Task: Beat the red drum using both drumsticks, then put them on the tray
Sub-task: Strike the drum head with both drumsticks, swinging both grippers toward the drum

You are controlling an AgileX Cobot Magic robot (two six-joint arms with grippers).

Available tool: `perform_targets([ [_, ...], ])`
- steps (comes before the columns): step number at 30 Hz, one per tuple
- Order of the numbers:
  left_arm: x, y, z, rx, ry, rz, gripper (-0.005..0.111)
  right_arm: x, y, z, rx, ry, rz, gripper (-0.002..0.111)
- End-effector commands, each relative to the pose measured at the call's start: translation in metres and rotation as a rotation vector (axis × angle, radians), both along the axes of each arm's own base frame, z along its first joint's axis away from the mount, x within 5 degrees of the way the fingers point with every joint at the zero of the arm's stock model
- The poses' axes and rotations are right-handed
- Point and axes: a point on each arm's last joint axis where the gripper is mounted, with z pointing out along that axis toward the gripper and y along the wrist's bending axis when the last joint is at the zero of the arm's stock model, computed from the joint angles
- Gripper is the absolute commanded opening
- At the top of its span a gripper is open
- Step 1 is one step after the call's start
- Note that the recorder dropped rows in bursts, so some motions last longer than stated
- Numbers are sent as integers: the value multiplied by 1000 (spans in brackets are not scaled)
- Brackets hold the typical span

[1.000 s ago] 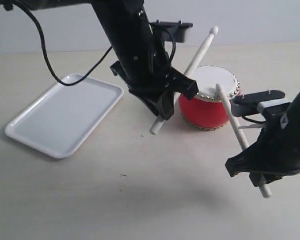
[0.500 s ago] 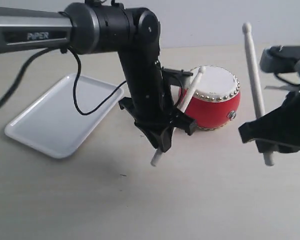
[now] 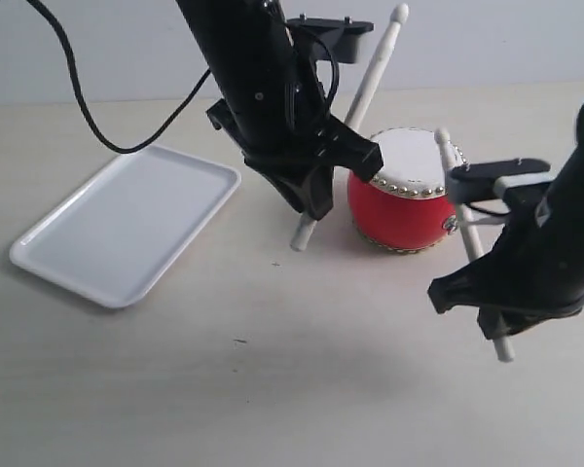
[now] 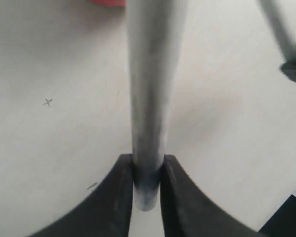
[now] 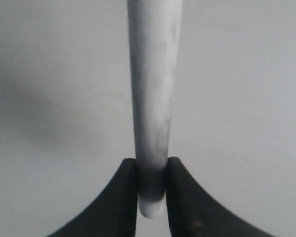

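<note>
The red drum (image 3: 399,212) with its white head stands right of centre in the exterior view. My left gripper (image 3: 316,204) is just left of it, shut on a drumstick (image 3: 375,73) whose tip points up, well above the drum. In the left wrist view the jaws (image 4: 147,170) pinch that stick (image 4: 150,98) near its butt end. My right gripper (image 3: 494,326) is in front of the drum on the right, shut on the other drumstick (image 3: 447,153), whose tip rests on the drum head. The right wrist view shows that stick (image 5: 153,89) clamped in the gripper (image 5: 152,173). The white tray (image 3: 127,229) lies at the left.
The left arm's black cable (image 3: 88,107) hangs over the table behind the tray. A wall runs along the table's far edge. Bare tabletop (image 3: 273,389) stretches across the front.
The left arm has swung its drumstick up off the drum head. The right arm has swung its stick down, so its tip now touches the drum head.
</note>
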Motion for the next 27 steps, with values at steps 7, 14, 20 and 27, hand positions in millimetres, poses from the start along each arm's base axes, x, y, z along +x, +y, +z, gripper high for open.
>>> perform_targets([
  [7,0,-26,-116,139,258,0,0,-52,-25,104,190,-385,-47,0],
  [14,5,-30,-115,123,239,-24,0,-36,-17,89,173,-349,-39,0],
  [20,5,-29,-51,22,122,0,0,4,3,25,110,-187,-8,0],
  [27,-7,-12,20,-70,-12,8,0,22,19,-38,65,105,-7,0],
])
